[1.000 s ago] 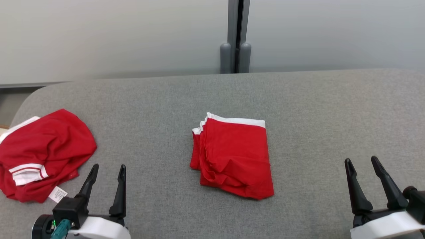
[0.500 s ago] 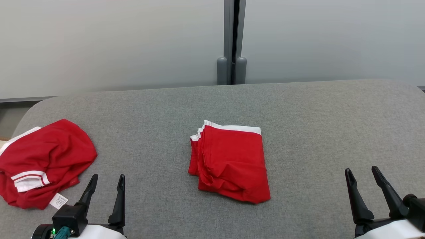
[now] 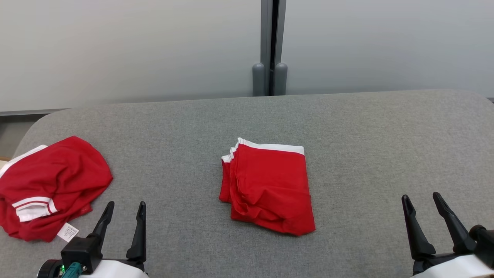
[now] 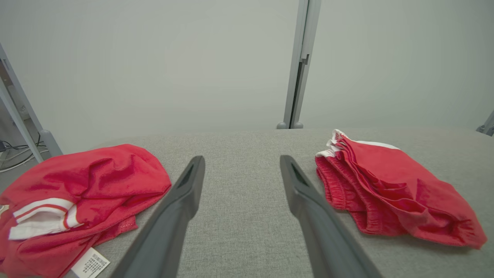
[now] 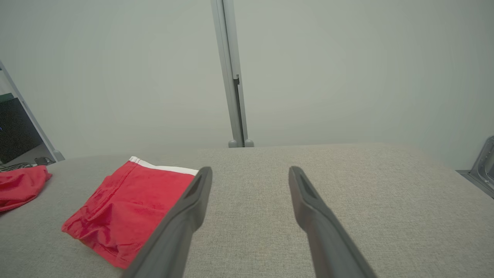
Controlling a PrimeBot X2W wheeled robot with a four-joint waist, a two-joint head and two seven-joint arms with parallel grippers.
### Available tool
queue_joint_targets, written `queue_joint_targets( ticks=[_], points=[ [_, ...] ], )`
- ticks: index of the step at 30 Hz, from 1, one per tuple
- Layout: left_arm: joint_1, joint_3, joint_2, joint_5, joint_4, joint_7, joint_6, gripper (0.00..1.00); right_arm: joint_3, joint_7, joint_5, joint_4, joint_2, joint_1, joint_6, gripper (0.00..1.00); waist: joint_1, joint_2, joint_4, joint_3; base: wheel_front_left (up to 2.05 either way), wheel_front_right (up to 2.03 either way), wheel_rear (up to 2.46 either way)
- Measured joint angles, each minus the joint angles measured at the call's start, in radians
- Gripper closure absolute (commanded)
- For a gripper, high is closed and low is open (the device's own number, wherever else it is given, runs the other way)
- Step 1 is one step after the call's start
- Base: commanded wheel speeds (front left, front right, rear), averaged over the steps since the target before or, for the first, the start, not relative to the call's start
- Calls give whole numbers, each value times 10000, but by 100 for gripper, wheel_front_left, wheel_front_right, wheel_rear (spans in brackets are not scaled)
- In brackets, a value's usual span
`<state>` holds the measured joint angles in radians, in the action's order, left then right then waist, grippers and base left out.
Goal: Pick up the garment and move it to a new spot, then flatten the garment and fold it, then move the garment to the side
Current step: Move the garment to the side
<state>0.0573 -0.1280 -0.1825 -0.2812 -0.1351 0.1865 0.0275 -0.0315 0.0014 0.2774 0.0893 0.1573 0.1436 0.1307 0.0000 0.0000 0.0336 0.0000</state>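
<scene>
A folded red garment [image 3: 268, 187] with a white waistband lies at the middle of the grey table [image 3: 366, 146]; it also shows in the left wrist view [image 4: 389, 189] and the right wrist view [image 5: 127, 206]. A crumpled red garment [image 3: 48, 187] with white stripes and a label sits at the table's left edge, seen too at the left wrist view's left [image 4: 81, 193]. My left gripper [image 3: 124, 206] stands open at the lower left, between the two garments, holding nothing. My right gripper [image 3: 421, 198] stands open at the lower right, well clear of the folded garment.
A pale wall with a grey vertical post [image 3: 270, 46] runs behind the table. The table's rounded left corner [image 3: 34, 123] is close to the crumpled garment. Bare grey surface stretches to the right of the folded garment.
The whole head view has shifted, so the camera moved. Both grippers sit slightly lower in the picture than a second ago. The garments lie as before.
</scene>
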Motion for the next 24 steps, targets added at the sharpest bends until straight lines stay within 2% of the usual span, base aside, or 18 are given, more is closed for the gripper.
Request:
queue_joint_targets(
  ticks=[11,17,24],
  points=[
    [-986,-136,119,-88,92,180,-6,0,148,63,25,-351,40,-434,0,0,0,1,504,654,0,0,0],
    [-2067,-384,537,-107,-71,476,-144,0,-134,69,240,-1317,284,-1476,0,0,0,0,1202,1454,0,0,0],
    [-2923,-525,884,-165,-485,709,-313,0,-765,27,629,-3028,460,-2816,0,0,0,0,2142,2431,0,0,0]
  ],
)
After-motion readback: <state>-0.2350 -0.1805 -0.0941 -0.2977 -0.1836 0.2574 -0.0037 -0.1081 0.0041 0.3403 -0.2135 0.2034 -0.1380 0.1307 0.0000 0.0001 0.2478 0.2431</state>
